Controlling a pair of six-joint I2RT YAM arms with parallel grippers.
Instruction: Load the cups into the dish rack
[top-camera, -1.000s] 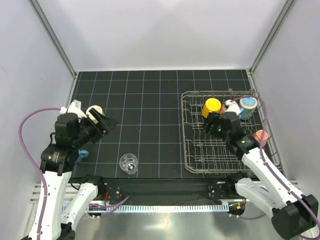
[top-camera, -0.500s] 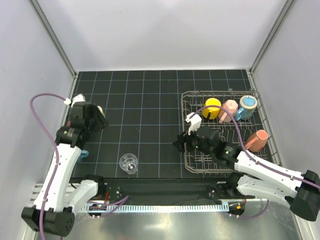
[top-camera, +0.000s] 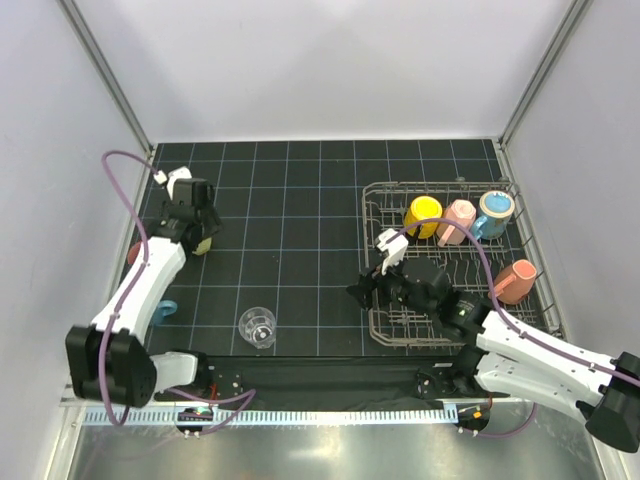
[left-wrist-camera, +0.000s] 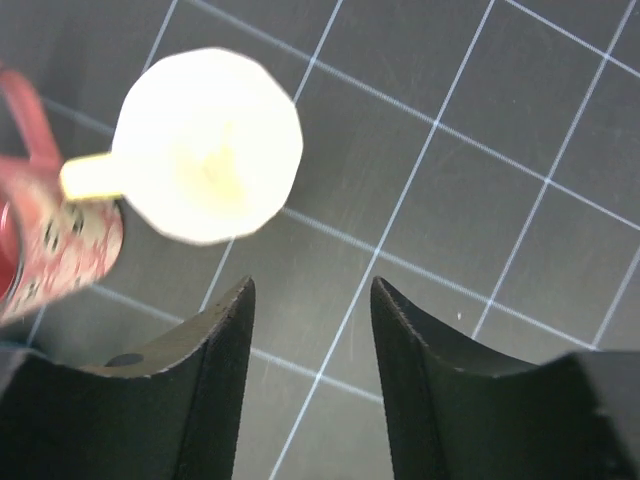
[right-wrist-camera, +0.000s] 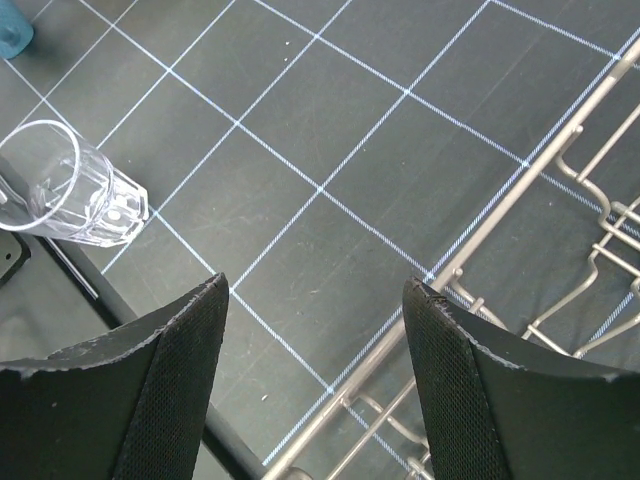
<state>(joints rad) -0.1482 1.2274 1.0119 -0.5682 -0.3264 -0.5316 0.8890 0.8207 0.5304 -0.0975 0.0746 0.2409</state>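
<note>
"What was closest to the arms?"

"A clear glass (top-camera: 257, 327) stood upright on the black desk (top-camera: 300, 200), near the front edge. A little blue thing (top-camera: 166, 308) peeked out beside the left arm. I could not tell what it was."

"And the right fingers?"

"The right fingers (top-camera: 362, 291) hung over the desk, just left of the rack (top-camera: 400, 325), between it and the glass. They were wide apart and had nothing in them."

"What about the left side?"

"Farther back, the left fingers (top-camera: 196, 228) pointed down near a pale yellow cup (left-wrist-camera: 205, 145). They were partly apart, with only bare desk between them. The cup sat just past the tips and they did not touch it. A dark red cup (left-wrist-camera: 45, 245) was right beside it, at its handle. I could not tell if the two touched."

"Where were the cups in the rack?"

"An orange-pink cup (top-camera: 515, 278) was at the rack's right edge. At the far end three sat side by side: a yellow cup (top-camera: 422, 215), a pink cup (top-camera: 458, 222) and a blue cup (top-camera: 494, 213)."
</note>
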